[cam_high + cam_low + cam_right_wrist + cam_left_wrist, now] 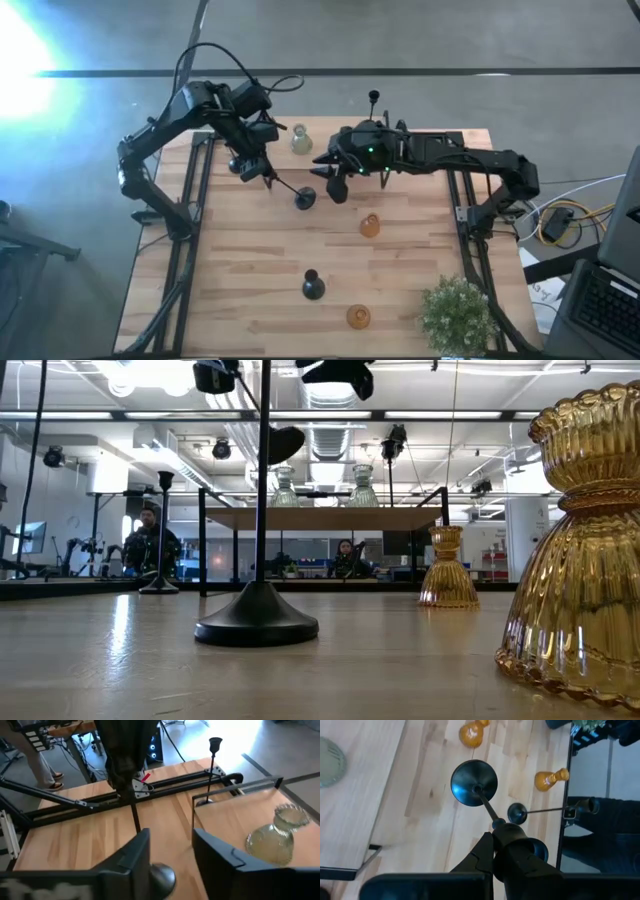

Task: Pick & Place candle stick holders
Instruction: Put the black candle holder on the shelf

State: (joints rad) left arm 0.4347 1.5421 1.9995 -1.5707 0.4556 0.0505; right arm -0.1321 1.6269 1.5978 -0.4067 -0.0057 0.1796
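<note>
The left gripper (262, 170) is closed on the cup end of a black holder (303, 197), just above the centre of the high view. The stem slants from the fingers down and right to the round base, which is lifted off the table (250, 290). The right gripper (330, 172), fingers apart and holding nothing, is just right of this base, so the left arm has the holder.
</note>
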